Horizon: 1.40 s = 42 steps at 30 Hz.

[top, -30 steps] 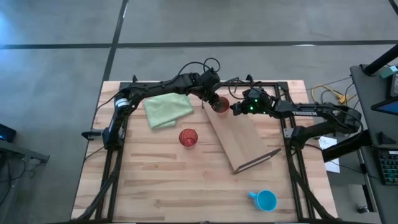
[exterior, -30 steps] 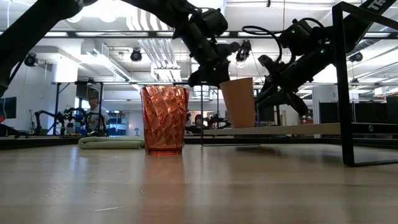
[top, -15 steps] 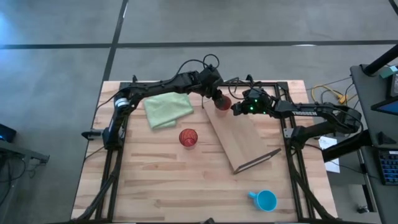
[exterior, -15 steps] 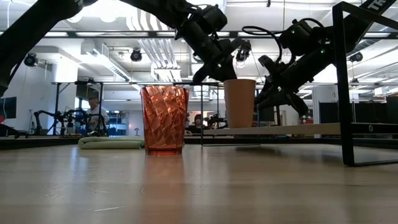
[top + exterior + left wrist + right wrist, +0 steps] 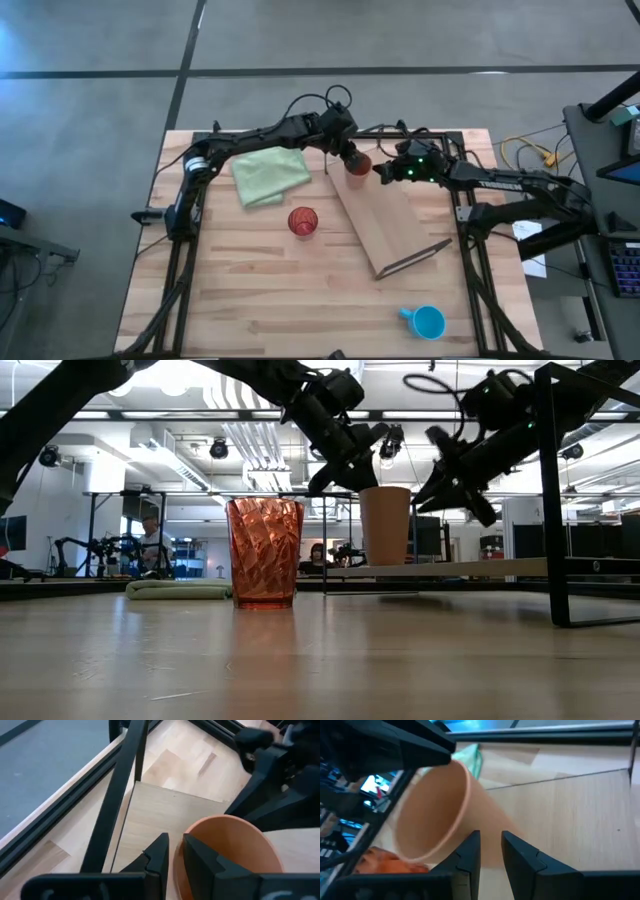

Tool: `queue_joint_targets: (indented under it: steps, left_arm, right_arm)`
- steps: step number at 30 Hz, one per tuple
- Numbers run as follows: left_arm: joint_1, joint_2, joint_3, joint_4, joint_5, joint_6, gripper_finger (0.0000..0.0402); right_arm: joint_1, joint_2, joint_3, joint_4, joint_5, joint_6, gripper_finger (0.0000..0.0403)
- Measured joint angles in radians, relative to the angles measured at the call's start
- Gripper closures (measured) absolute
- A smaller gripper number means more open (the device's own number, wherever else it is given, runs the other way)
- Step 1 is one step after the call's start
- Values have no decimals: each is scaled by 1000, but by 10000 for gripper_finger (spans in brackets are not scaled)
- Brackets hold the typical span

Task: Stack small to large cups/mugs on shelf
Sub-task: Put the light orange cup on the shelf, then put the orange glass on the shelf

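**Right hand backing off as the tan cup is standing on the shelf**

Since half a second ago the right hand has been lifting up and away from the tan-orange cup, while the cup itself has stayed upright on the far end of the shelf, no longer tilted as it was a second ago.

At the left of the worktop, the pale green cloth is lying flat near the far edge. The left arm is reaching across above it toward the middle. Just in front of the cloth, the translucent red-orange cup is standing upright on the bare worktop, apart from the shelf's left edge.

Further right, the left hand is hanging at the tan-orange cup's rim; in its wrist view the fingers are sitting nearly together, with only a narrow slit between them, just beside the cup's rim, and I cannot tell whether they are touching it. The cup is resting with its base on the light wooden board in the low view.

The right hand is hovering just right of the cup, its fingers a little apart with nothing between them.

At the near right of the worktop, the blue mug is standing alone, well apart from the shelf.
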Motion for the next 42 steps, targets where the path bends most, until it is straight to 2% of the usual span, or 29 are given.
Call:
queue_joint_targets:
  steps: [8,11,15,20,25,28,34,42]
  left_arm:
    - [-16,-86,18,-9,55,3,361]
    - [-32,-151,18,-48,82,32,361]
    - [-71,-253,16,-172,85,52,361]
    - [-131,-360,-6,-422,85,23,361]
    - [-211,-416,-52,-584,53,-101,361]
    - [-260,-418,-98,-594,5,-190,361]
    - [-346,-379,-201,-593,4,-320,361]
    - [-408,-331,-308,-532,12,-350,361]
  right_arm:
    - [2,-264,0,-178,-1,0,330]
    - [2,-375,0,-206,-57,0,330]
    - [3,-507,0,-184,-182,5,330]
    - [3,-629,1,-180,-206,81,330]
    - [2,-680,1,-179,-202,21,330]
    - [2,-680,1,-180,-202,-2,330]
    - [3,-659,1,-190,-202,-8,330]
    - [3,-635,0,-230,-202,-8,330]
